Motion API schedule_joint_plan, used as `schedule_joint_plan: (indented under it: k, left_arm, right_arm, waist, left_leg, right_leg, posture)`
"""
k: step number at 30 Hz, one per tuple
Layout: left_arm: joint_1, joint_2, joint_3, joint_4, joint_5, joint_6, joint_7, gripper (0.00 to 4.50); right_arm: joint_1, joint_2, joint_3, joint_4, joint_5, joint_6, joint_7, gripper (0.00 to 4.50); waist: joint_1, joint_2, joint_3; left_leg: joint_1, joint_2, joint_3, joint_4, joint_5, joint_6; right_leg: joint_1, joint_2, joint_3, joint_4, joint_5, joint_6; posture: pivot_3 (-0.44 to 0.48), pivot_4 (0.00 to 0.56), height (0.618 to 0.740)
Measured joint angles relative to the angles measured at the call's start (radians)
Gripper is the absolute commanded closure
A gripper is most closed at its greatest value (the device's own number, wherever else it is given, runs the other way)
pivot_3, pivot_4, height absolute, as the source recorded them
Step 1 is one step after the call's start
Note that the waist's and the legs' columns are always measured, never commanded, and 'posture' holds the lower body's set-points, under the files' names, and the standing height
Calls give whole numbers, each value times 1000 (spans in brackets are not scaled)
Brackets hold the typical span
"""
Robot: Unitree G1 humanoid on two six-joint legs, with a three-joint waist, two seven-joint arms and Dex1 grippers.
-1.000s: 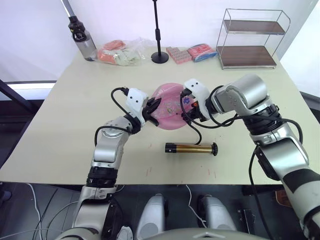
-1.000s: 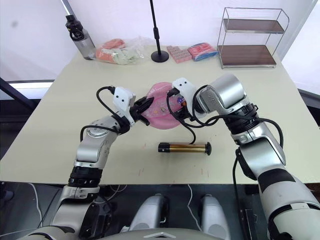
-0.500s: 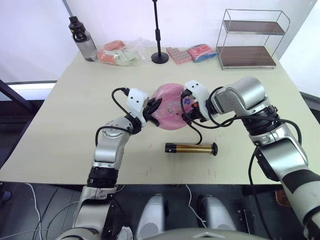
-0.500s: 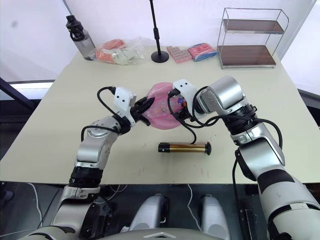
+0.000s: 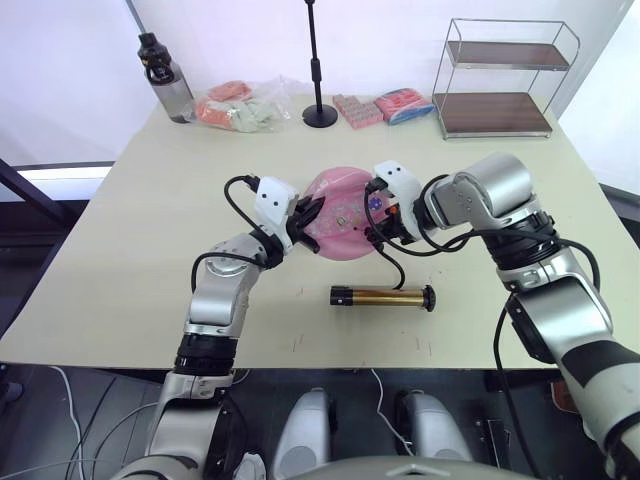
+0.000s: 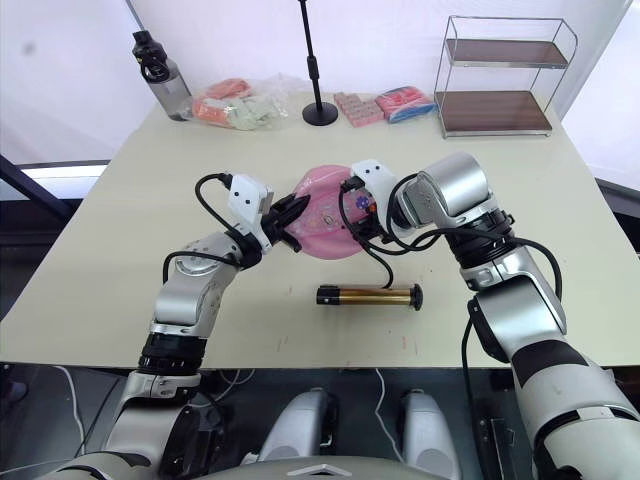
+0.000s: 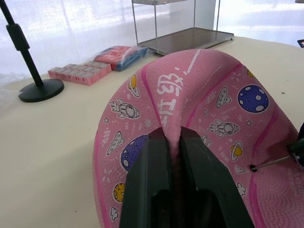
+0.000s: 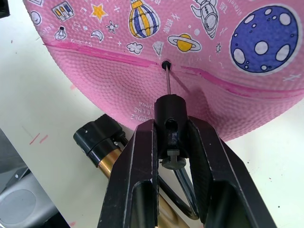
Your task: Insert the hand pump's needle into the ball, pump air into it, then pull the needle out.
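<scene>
Head stereo pair looks forward and down over bench (image 5: 120, 250), both arms mid-frame. Left wrist view sits close behind left gripper (image 7: 173, 142), facing ball (image 7: 213, 95). Right wrist view sits close behind right gripper (image 8: 171, 137), facing same ball, needle (image 8: 167, 80) centre frame.

beige table (image 5: 130, 230), white wall behind, wire shelf rack (image 5: 505, 75), dark floor

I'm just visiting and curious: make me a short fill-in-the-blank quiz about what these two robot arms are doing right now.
1. The left gripper pinches a fold of the pink ____.
2. The right gripper holds the black fitting of the ____, whose tip is at the ball's valve hole.
3. The gold hand pump lies on the ____.

Missing words: ball; needle; table
</scene>
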Motion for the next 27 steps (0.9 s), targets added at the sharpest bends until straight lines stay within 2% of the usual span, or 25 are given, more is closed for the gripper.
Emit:
schedule_joint_plan:
  k: [27]
  left_arm:
    - [15,-7,0,-7,-1,-2,8,4475]
  right_arm:
    - [-12,14,-18,80,-2,2,-1,4140]
  waist:
    - [-1,2,-2]
  left_leg:
    - [1,0,0,0,0,0]
  right_leg:
    - [1,0,0,0,0,0]
  posture:
    - [0,150,740]
